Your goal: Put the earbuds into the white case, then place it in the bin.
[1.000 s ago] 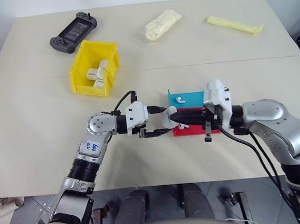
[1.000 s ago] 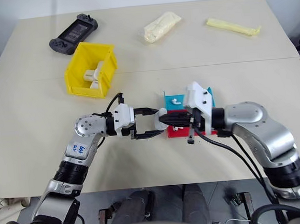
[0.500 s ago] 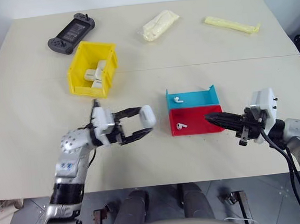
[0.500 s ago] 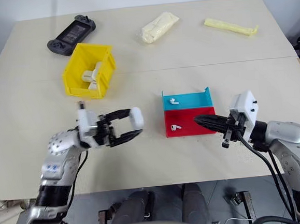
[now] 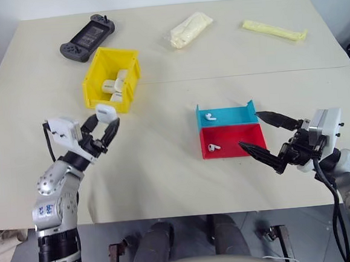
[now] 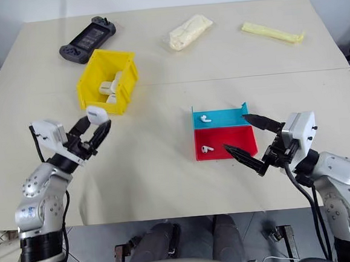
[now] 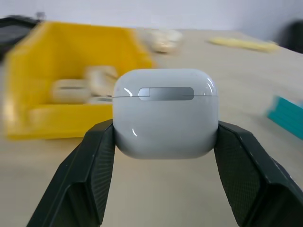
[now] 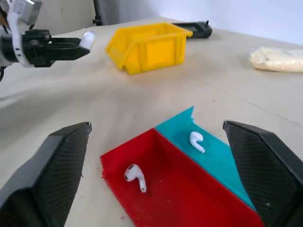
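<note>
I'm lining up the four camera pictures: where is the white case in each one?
Left eye view: white case, pinched by the left gripper just before the yellow bin.
Right eye view: same place, near the bin's front lip.
Left wrist view: centre, between the black fingers.
Right wrist view: far corner, at the left gripper's tips.
Shared landmark: the yellow bin.
</note>
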Motion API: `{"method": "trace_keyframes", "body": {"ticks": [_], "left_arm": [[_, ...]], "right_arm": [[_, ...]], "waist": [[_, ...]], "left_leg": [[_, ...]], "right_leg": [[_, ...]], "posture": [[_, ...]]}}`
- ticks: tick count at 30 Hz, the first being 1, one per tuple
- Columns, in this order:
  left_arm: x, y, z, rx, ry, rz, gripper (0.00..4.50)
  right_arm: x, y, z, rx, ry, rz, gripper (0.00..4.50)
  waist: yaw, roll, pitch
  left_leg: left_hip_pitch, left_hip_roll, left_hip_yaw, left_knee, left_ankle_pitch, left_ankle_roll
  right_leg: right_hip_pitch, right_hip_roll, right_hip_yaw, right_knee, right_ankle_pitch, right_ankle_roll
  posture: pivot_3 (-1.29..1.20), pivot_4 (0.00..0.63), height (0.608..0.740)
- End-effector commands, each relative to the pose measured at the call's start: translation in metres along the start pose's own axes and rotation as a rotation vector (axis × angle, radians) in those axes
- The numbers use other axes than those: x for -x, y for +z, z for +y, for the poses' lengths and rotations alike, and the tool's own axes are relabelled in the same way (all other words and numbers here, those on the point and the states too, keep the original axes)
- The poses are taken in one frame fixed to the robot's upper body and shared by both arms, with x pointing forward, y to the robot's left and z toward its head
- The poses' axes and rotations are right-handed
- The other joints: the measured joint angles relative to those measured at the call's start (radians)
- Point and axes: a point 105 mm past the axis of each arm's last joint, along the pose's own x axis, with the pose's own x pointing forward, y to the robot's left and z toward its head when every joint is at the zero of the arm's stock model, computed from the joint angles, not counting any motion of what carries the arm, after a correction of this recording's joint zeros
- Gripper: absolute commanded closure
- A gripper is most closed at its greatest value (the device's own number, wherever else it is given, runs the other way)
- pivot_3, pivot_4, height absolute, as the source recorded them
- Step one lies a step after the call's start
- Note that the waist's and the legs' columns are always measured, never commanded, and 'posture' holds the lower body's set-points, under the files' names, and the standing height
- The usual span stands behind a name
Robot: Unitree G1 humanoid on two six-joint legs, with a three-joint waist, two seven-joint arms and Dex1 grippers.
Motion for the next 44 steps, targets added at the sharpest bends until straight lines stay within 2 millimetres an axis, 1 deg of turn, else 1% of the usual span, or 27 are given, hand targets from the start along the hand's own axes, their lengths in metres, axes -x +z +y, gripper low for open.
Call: {"method": "trace_keyframes", "body": {"ticks": [1,2,3,5,7,12,14,15,16,17,18,20,21,24,25,27,29,30,32,34,37,39,44], "left_arm": [[-0.023,0.028,0.016,-0.010,0.079,-0.089,1.74],[-0.035,0.034,0.017,-0.024,0.076,-0.101,1.74],[-0.047,0.036,0.022,-0.056,0.092,-0.083,1.74],[-0.063,0.041,0.027,-0.072,0.104,-0.073,1.74],[-0.077,0.040,0.037,-0.072,0.134,-0.033,1.74],[-0.099,0.039,0.048,-0.079,0.137,0.021,1.74],[-0.105,0.043,0.047,-0.088,0.118,0.019,1.03],[-0.106,0.045,0.044,-0.092,0.092,0.017,0.81],[-0.106,0.048,0.041,-0.097,0.073,0.004,0.49],[-0.104,0.051,0.038,-0.106,0.041,-0.003,0.15],[-0.101,0.055,0.034,-0.122,0.006,-0.017,0.02],[-0.089,0.063,0.025,-0.172,-0.073,-0.043,0.02],[-0.081,0.065,0.023,-0.183,-0.101,-0.047,0.02],[-0.047,0.066,0.022,-0.237,-0.161,-0.030,0.02],[-0.036,0.062,0.019,-0.268,-0.198,-0.008,0.02],[-0.010,0.046,0.014,-0.314,-0.284,0.090,0.02],[0.009,0.033,0.008,-0.335,-0.353,0.164,0.02],[0.022,0.024,0.008,-0.355,-0.362,0.199,0.02],[0.040,0.012,0.010,-0.387,-0.351,0.239,0.02],[0.047,0.007,0.010,-0.408,-0.331,0.230,0.02],[0.049,0.007,0.006,-0.435,-0.315,0.201,0.02],[0.053,0.005,0.002,-0.423,-0.312,0.193,0.02],[0.055,-0.001,-0.004,-0.423,-0.295,0.192,0.02]], "right_arm": [[-0.007,0.010,0.008,0.052,0.005,-0.050,0.01],[-0.008,0.009,0.009,0.057,0.008,-0.047,0.01],[-0.009,0.007,0.010,0.055,0.012,-0.043,0.01],[-0.011,0.004,0.011,0.061,0.019,-0.032,0.01],[-0.012,0.004,0.010,0.065,0.016,-0.032,0.01],[-0.016,0.006,0.010,0.072,0.016,-0.040,0.01],[-0.017,0.007,0.011,0.075,0.018,-0.045,0.00],[-0.018,0.008,0.011,0.076,0.017,-0.047,0.00],[-0.018,0.008,0.012,0.078,0.018,-0.048,0.00],[-0.018,0.009,0.012,0.080,0.021,-0.048,0.00],[-0.019,0.009,0.012,0.082,0.025,-0.047,0.00],[-0.018,0.010,0.012,0.085,0.030,-0.045,0.00],[-0.018,0.010,0.012,0.084,0.033,-0.043,0.00],[-0.016,0.007,0.009,0.081,0.062,-0.014,0.00],[-0.015,0.005,0.008,0.081,0.074,-0.001,0.00],[-0.013,-0.002,0.007,0.081,0.103,0.035,0.00],[-0.011,-0.007,0.004,0.078,0.122,0.061,0.00],[-0.009,-0.012,0.001,0.082,0.144,0.089,0.00],[-0.008,-0.017,-0.003,0.091,0.171,0.119,0.00],[-0.008,-0.015,-0.008,0.084,0.168,0.112,0.00],[-0.008,-0.012,-0.014,0.093,0.162,0.104,0.00],[-0.007,-0.012,-0.017,0.108,0.152,0.108,0.00],[0.000,-0.011,-0.033,0.121,0.060,0.102,0.00]], "waist": [[0.000,-0.001,-0.001],[0.001,-0.001,-0.001],[0.000,-0.001,-0.001],[-0.003,-0.001,-0.001],[-0.007,-0.001,-0.001],[-0.017,-0.002,-0.001],[-0.016,-0.002,-0.001],[-0.016,-0.002,-0.001],[-0.016,-0.002,-0.001],[-0.017,-0.002,-0.001],[-0.017,-0.002,-0.001],[-0.021,-0.002,-0.001],[-0.026,-0.002,-0.001],[-0.039,-0.002,-0.001],[-0.039,-0.002,-0.001],[-0.037,-0.002,-0.001],[-0.033,-0.002,-0.001],[-0.030,-0.002,-0.001],[-0.025,-0.001,-0.001],[-0.017,-0.002,-0.001],[-0.003,-0.002,-0.001],[-0.004,-0.002,-0.001],[-0.007,-0.001,-0.001]], "left_leg": [[0.000,0.000,0.000,0.000,0.000,0.000],[0.000,0.000,0.000,0.000,0.000,0.000],[0.000,-0.001,0.000,0.000,0.000,0.000],[0.000,-0.002,0.000,0.000,0.000,0.000],[0.000,-0.003,0.000,0.000,0.000,0.000],[0.000,-0.002,0.001,-0.001,0.000,0.000],[0.000,-0.002,0.001,-0.001,0.000,-0.001],[0.000,-0.002,0.001,-0.001,0.000,-0.001],[0.000,-0.002,0.001,-0.001,0.000,-0.001],[0.000,-0.002,0.001,-0.001,0.000,-0.001],[0.000,-0.002,0.001,-0.001,0.000,-0.001],[0.000,-0.002,0.001,-0.001,0.000,-0.001],[0.000,-0.001,0.001,-0.001,0.000,-0.001],[0.001,0.001,0.001,-0.002,0.000,-0.001],[0.001,0.001,0.001,-0.002,0.000,-0.001],[0.001,0.002,0.001,-0.002,0.000,-0.001],[0.001,0.002,0.001,-0.002,0.000,-0.001],[0.001,0.002,0.001,-0.002,0.000,-0.001],[0.000,0.001,0.000,-0.001,-0.001,0.000],[0.001,0.000,0.000,-0.001,-0.001,0.001],[0.001,0.000,0.000,-0.001,-0.001,0.000],[0.001,0.000,0.000,-0.001,-0.001,0.000],[0.001,0.000,0.001,-0.001,-0.001,0.001]], "right_leg": [[0.000,0.000,0.000,0.000,0.000,0.000],[0.000,0.000,0.000,0.001,0.000,0.000],[0.000,0.000,0.000,0.001,0.000,0.000],[0.000,0.000,0.000,0.001,0.000,0.000],[0.000,0.001,0.000,0.000,0.000,0.000],[-0.001,0.002,-0.001,0.001,0.000,0.000],[-0.002,0.002,-0.001,0.001,0.000,0.000],[-0.002,0.002,-0.001,0.001,0.000,0.000],[-0.002,0.002,-0.001,0.001,0.000,0.000],[-0.002,0.002,-0.001,0.001,0.000,0.000],[-0.002,0.002,-0.001,0.001,0.000,0.000],[-0.002,0.001,-0.001,0.001,0.000,0.000],[-0.002,0.001,-0.001,0.001,0.000,0.000],[-0.002,0.001,-0.001,0.001,0.000,0.000],[-0.002,0.001,0.000,0.001,0.000,0.000],[-0.002,0.001,-0.001,0.001,0.000,0.000],[-0.002,0.001,0.000,0.001,0.000,0.000],[-0.002,0.001,0.000,0.001,0.000,0.000],[-0.001,0.000,0.000,0.000,0.000,0.000],[0.000,-0.001,0.000,0.000,0.000,0.000],[-0.001,-0.001,-0.001,-0.002,0.000,0.000],[-0.001,-0.001,-0.001,-0.001,0.000,-0.001],[-0.001,-0.001,-0.001,0.000,0.000,0.000]], "posture": [[0.00,0.150,0.740],[0.00,0.150,0.740],[0.00,0.150,0.740],[0.00,0.150,0.740],[0.00,0.150,0.740],[0.00,0.150,0.740],[0.00,0.150,0.740],[0.00,0.150,0.740],[0.00,0.150,0.740],[0.00,0.150,0.740],[0.00,0.150,0.740],[0.00,0.150,0.740],[0.00,0.150,0.740],[0.00,0.150,0.740],[0.00,0.150,0.740],[0.00,0.150,0.740],[0.00,0.150,0.740],[0.00,0.150,0.740],[0.00,0.150,0.740],[0.00,0.150,0.740],[0.00,0.150,0.740],[0.00,0.150,0.740],[0.00,0.150,0.740]]}}
